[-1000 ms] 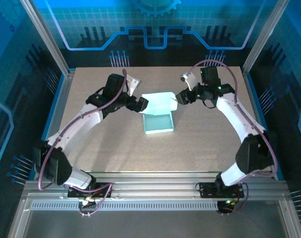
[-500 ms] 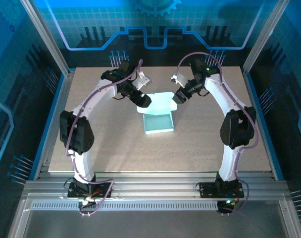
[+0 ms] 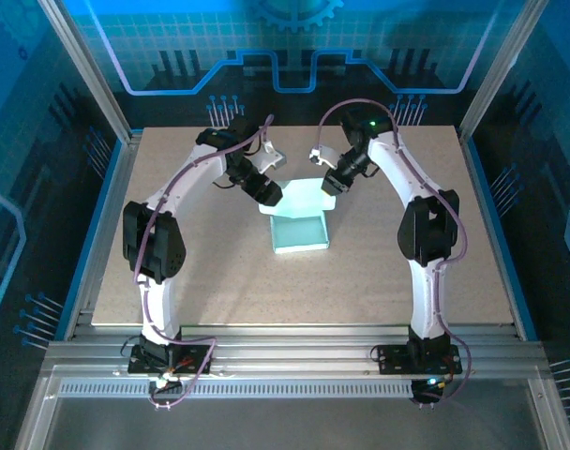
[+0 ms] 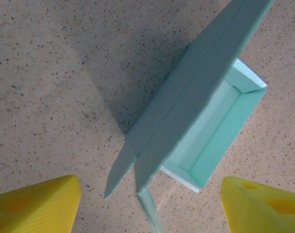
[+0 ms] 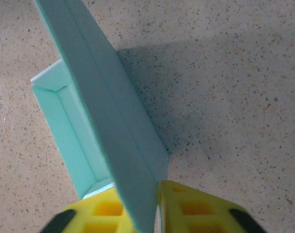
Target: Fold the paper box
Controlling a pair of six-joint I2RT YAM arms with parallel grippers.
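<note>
The paper box (image 3: pixel 301 234) is a shallow mint tray at the table's middle, with its lid (image 3: pixel 299 194) standing up along the far side. My right gripper (image 3: pixel 328 186) is at the lid's right end, and in the right wrist view its yellow fingers (image 5: pixel 201 211) are shut on the lid's edge (image 5: pixel 138 194). My left gripper (image 3: pixel 269 195) is at the lid's left end. In the left wrist view it (image 4: pixel 152 206) stands open, its fingers (image 4: pixel 36 206) wide apart on either side of the lid's side tabs (image 4: pixel 138 170) without touching them. The tray's inside (image 4: pixel 213 136) shows beyond.
The speckled beige table (image 3: pixel 210 272) is bounded by aluminium rails and blue panels. Both arms arch inward from the near edge towards the box, left arm (image 3: pixel 154 244) and right arm (image 3: pixel 426 234).
Both grippers moved in to the raised lid's two ends. The right gripper closed on the lid's right edge. The left gripper's jaws narrowed somewhat but stay open.
</note>
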